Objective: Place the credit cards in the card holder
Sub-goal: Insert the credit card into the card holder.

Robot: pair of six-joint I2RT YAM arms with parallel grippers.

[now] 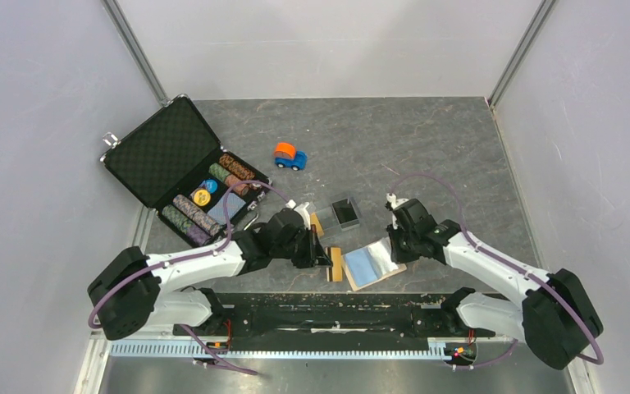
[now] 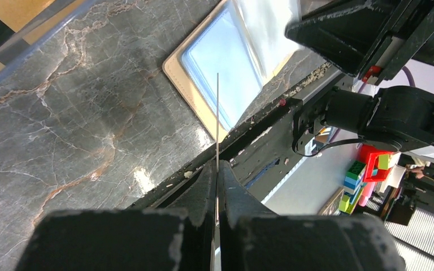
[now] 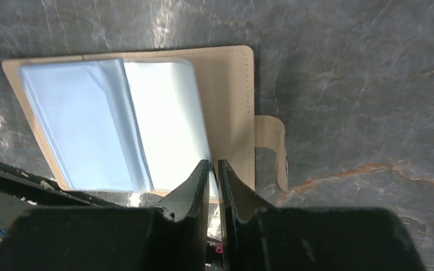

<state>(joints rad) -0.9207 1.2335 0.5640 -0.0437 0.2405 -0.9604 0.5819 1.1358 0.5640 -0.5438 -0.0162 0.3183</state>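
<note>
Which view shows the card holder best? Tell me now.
Right wrist: the open card holder lies nearly whole, clear sleeves and snap tab plain. Top external shows it small and partly hidden by the right gripper; left wrist catches only part of it.

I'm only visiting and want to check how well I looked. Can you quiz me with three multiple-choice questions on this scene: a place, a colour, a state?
1. Where are the poker chips? A in the open black case; B in a glass jar; C in a drawer.
2. What colours is the toy car? A green and white; B orange and blue; C all black.
3. How does the card holder lie? A snapped shut; B open flat, sleeves up; C standing on edge.
Answers: 1 A, rows of chips fill the case's tray. 2 B, it shows orange and blue parts. 3 B, both halves are spread, clear sleeves showing.
</note>
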